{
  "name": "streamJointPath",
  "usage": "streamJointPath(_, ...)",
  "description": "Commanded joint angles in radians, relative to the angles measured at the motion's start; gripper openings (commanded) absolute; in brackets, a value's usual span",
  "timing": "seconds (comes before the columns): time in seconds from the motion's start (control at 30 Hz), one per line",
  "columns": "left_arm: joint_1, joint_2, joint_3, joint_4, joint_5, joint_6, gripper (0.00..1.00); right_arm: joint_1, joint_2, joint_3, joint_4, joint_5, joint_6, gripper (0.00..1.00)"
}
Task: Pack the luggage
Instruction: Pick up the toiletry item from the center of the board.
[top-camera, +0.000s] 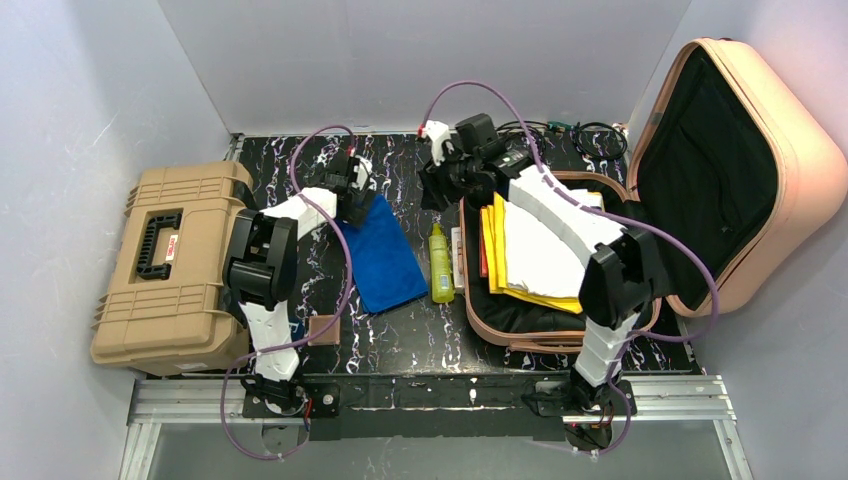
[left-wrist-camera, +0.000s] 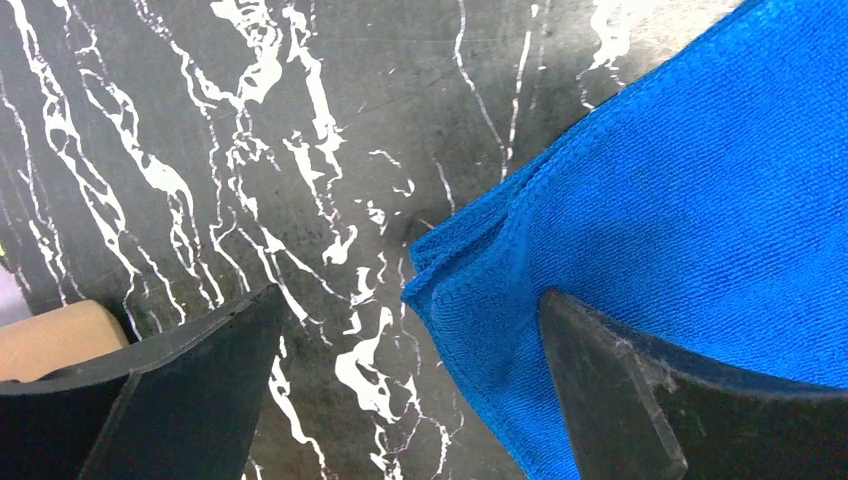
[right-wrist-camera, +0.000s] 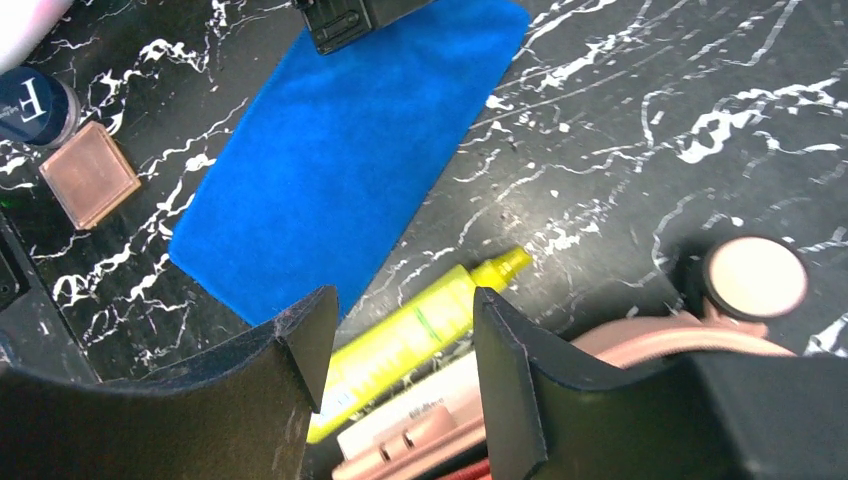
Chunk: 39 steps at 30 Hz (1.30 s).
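Observation:
The peach-pink luggage (top-camera: 800, 170) lies open at the right, its lid leaning on the wall, with yellow and white flat items (top-camera: 535, 255) in its base. Its pink rim (right-wrist-camera: 650, 335) and a wheel (right-wrist-camera: 755, 277) show in the right wrist view. A blue cloth (top-camera: 385, 255) (right-wrist-camera: 350, 150) lies flat on the table. My left gripper (top-camera: 358, 203) (left-wrist-camera: 408, 298) is open, low over the cloth's (left-wrist-camera: 680, 200) far corner, one finger over fabric and one over bare table. A yellow bottle (top-camera: 440, 265) (right-wrist-camera: 420, 330) lies beside the luggage. My right gripper (top-camera: 435, 190) (right-wrist-camera: 404, 292) hangs open above it, holding nothing.
A tan ribbed toolbox (top-camera: 170, 265) (left-wrist-camera: 50, 340) fills the left side. A small brown square (top-camera: 323, 330) (right-wrist-camera: 88, 185) and a dark round jar (right-wrist-camera: 35, 105) sit near the front. A white box (right-wrist-camera: 430, 400) lies between bottle and luggage. Cables (top-camera: 580, 135) run along the back.

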<state>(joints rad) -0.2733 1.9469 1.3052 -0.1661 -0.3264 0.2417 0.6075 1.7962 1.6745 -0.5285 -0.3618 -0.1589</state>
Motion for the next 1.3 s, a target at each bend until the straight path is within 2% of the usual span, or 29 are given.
streamJointPath(0.0, 0.02, -0.009, 0.067, -0.081, -0.057, -0.017, 0.98, 0.042, 0.094, 0.108, -0.028, -0.023, 0.06, 0.6)
streamJointPath(0.2, 0.063, 0.0, 0.093, -0.113, -0.065, -0.037, 0.98, 0.088, 0.207, 0.197, -0.08, -0.014, 0.109, 0.6)
streamJointPath(0.43, 0.079, -0.032, 0.04, -0.066, 0.009, -0.043, 0.98, 0.117, 0.265, 0.161, -0.09, 0.003, 0.151, 0.6)
streamJointPath(0.7, 0.08, 0.04, 0.087, -0.087, -0.078, -0.014, 0.98, 0.139, 0.294, 0.122, -0.079, -0.006, 0.151, 0.6)
streamJointPath(0.97, 0.086, -0.07, 0.058, -0.034, -0.076, -0.019, 0.98, 0.182, 0.345, 0.117, -0.094, 0.04, 0.151, 0.6)
streamJointPath(1.13, 0.086, -0.225, -0.062, 0.107, 0.078, 0.036, 0.98, 0.181, 0.272, 0.121, -0.083, 0.083, 0.125, 0.6)
streamJointPath(1.27, 0.085, -0.298, -0.132, 0.131, 0.309, 0.101, 0.98, 0.181, 0.148, 0.083, -0.053, 0.097, 0.058, 0.61)
